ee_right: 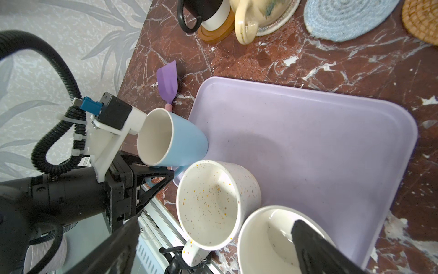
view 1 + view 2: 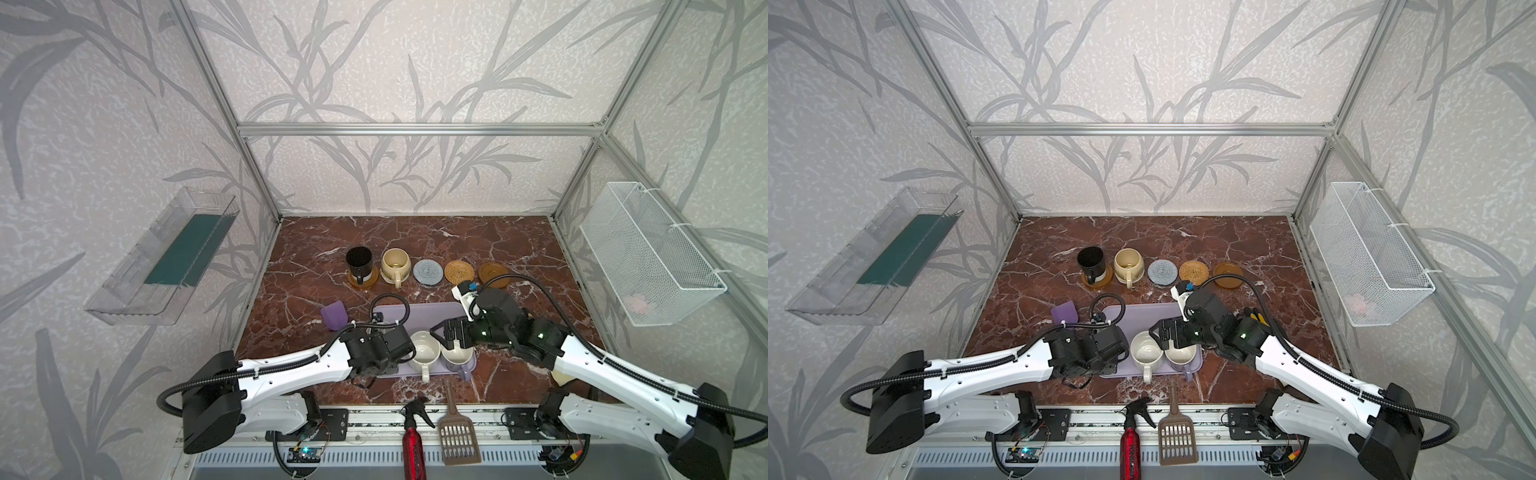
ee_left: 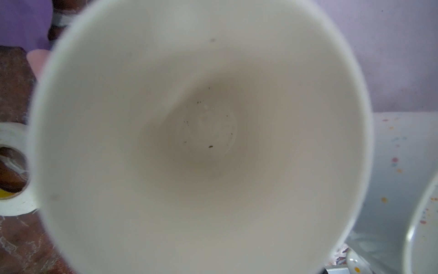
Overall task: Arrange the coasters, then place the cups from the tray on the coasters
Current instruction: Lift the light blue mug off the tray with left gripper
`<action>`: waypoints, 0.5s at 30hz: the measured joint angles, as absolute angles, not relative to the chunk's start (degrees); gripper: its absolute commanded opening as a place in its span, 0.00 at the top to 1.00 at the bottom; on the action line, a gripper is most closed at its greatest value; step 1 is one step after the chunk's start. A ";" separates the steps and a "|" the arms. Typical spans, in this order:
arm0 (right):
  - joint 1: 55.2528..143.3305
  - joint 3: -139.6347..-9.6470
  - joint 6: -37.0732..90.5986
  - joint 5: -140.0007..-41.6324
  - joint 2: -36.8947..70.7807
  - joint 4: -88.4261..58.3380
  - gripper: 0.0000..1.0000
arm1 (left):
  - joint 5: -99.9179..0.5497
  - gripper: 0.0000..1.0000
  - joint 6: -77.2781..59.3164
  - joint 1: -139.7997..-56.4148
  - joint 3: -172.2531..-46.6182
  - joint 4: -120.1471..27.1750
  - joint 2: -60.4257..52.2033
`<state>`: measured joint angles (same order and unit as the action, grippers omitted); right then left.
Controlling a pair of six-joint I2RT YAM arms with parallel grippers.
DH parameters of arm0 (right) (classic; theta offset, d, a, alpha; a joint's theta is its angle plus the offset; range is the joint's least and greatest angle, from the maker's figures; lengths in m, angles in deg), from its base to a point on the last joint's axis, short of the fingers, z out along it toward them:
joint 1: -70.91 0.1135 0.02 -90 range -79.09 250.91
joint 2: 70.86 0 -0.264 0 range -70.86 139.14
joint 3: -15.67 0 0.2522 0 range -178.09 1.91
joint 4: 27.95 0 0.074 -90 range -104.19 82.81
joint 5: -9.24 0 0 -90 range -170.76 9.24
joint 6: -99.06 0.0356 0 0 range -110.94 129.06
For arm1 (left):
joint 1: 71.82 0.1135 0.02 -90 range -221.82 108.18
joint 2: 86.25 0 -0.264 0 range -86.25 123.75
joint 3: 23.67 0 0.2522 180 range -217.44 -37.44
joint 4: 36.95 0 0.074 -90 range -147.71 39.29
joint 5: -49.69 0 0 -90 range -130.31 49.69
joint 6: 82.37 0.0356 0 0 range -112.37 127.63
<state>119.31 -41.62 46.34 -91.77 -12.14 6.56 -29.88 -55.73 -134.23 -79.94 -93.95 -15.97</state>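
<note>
- R wrist view only: L hand (image 1: 163,174) pinching tilted light blue mug (image 1: 182,140) by handle.
- L wrist view: just its inside.
- R hand (image 2: 449,338) spread above lavender mug (image 2: 459,357).

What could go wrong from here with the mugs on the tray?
The light blue mug is tilted, with the left claw apparently on its handle alone; it may swing or slip onto the white speckled mug close beside it. The right claw stands open above the lavender mug, which crowds the white one; lifting might knock it.
</note>
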 measured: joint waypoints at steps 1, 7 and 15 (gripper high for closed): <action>119.31 -41.55 46.51 -91.77 -12.14 6.56 0.01 | -29.79 0.75 -55.66 -134.23 -79.91 -93.93 -15.93; 119.31 -41.11 46.91 -91.75 -12.14 6.12 0.01 | -29.44 0.80 -55.03 -134.23 -79.91 -93.86 -15.10; 119.31 -40.52 46.89 -91.81 -12.14 4.72 0.01 | -27.71 0.93 -54.63 -134.23 -80.05 -94.47 -15.03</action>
<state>119.31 -40.52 46.89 -91.81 -12.14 4.72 -27.71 -54.63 -134.23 -80.05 -94.47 -15.03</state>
